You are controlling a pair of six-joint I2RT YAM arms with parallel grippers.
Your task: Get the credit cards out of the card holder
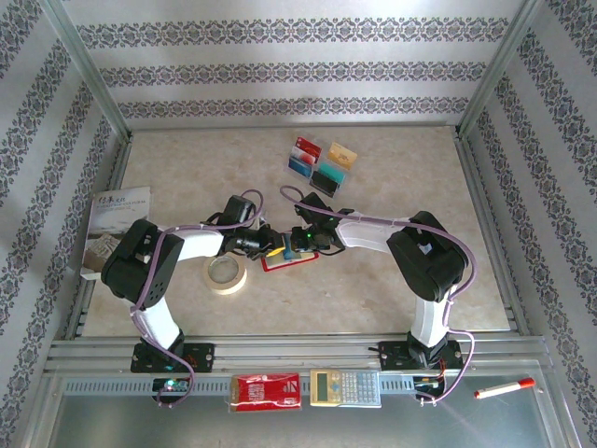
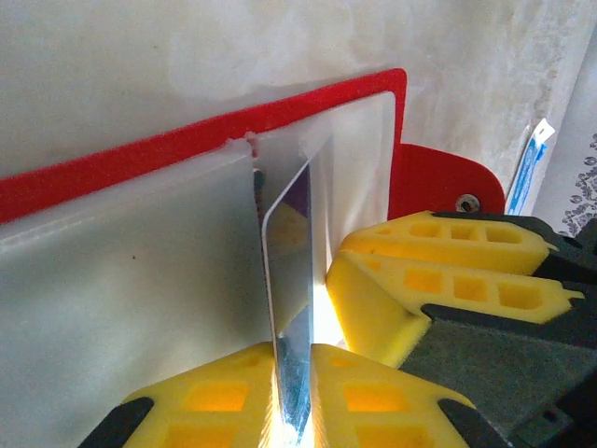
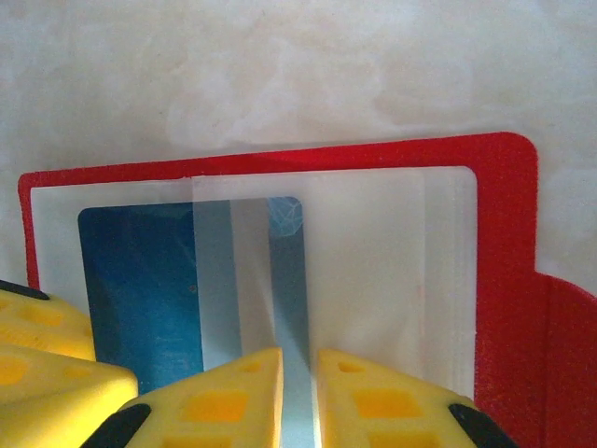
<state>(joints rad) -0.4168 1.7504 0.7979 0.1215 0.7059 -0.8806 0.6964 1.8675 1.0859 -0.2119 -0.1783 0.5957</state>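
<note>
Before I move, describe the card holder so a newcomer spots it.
On the table, look just right of the tape roll. The card holder lies open there, red-bordered with clear pockets, unlike the printed red packet on the front rail.

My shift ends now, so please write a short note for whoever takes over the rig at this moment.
Left gripper: part open around a thin upright sheet, card or pocket leaf, unclear.
Right gripper: fingers at the greyish clear pocket, grip unclear.
Small red folding card holder: open, under both grippers.
Done: four small flat plastic cards lie at the far side.
To do: pull out the blue plastic card inside the pocket.
</note>
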